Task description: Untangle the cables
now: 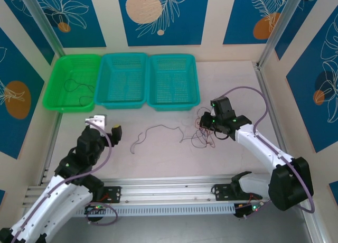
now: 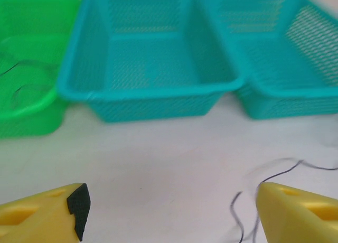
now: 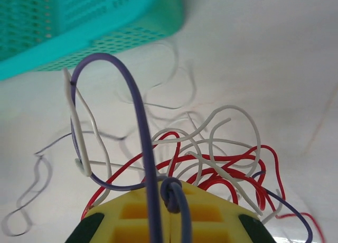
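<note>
The white table carries the cables, tangled right of its middle, in front and to the right of the right teal basket. My right jaws pinch one violet wire; my left jaws are spread.

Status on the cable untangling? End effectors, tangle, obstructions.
Left end effector open, empty. Right end effector shut on dark wire at the tangle. One loose wire lies apart from it. Nothing blocking.

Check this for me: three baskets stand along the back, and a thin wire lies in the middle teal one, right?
No. The thin wire lies in the green basket on the left, as the top view shows.
</note>
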### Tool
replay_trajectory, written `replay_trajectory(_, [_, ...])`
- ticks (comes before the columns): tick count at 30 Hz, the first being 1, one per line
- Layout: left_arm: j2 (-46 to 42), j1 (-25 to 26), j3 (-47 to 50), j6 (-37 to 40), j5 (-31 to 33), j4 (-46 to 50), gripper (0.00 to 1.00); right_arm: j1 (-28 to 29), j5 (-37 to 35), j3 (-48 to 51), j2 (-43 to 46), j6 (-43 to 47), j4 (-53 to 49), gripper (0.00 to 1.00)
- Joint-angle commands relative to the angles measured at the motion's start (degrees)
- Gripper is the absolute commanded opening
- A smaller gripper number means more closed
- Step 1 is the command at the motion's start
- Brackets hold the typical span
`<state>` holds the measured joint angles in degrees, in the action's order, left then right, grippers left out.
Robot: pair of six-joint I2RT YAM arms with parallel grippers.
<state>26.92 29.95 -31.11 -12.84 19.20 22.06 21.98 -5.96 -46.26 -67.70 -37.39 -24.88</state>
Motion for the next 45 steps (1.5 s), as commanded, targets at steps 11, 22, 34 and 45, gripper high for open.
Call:
replay_trajectory(11, [20.0,18.0,-1.6,21.6,-38.3,-26.8,0.84,2.3,9.6,-7.1,3.2,1.2,-6.8,0.00])
replay_trajectory(22, [40.0,26.5,0.6,26.6,-24.4,-47.5,0.85,6.0,10.4,-10.0,4.4,0.5,-8.9,0.00])
replay_trajectory(34, [50.8,26.6,-2.4,20.2,-13.9,-58.2,0.00,8.5,0.3,-11.3,4.3,-2.6,-12.6,0.00])
replay_trajectory(45, [17.8,20.2,5.5,3.3,13.2,-28.8,0.00,-14.4,-5.6,7.3,13.0,-7.9,-11.3,0.02])
